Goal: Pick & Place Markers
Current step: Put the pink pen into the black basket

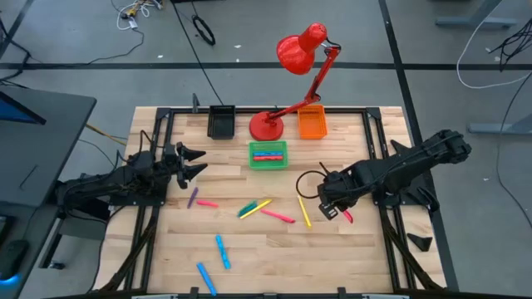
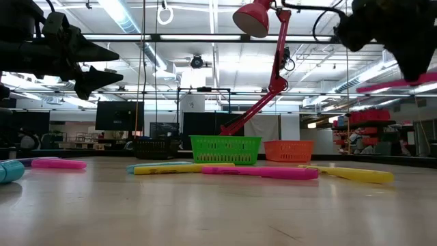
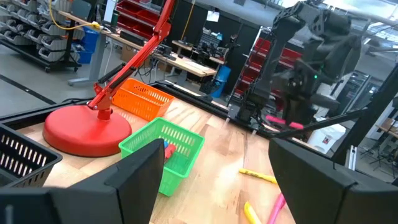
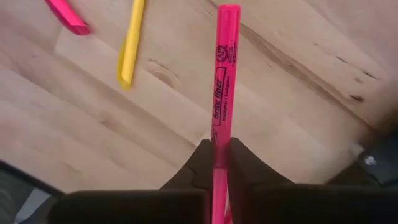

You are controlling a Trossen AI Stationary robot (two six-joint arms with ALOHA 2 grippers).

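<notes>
One thin pink marker [image 4: 219, 99] clamped in right gripper [image 4: 216, 163], lifted at right of high view. Left gripper [image 1: 196, 163] spread, empty. Next: carry to green mesh bin [image 1: 268, 155], release.

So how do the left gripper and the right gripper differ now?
The left gripper is open and empty; the right gripper is shut on a pink marker. The left gripper is near the green bin; the right gripper is farther from it. Both are above the table.
</notes>
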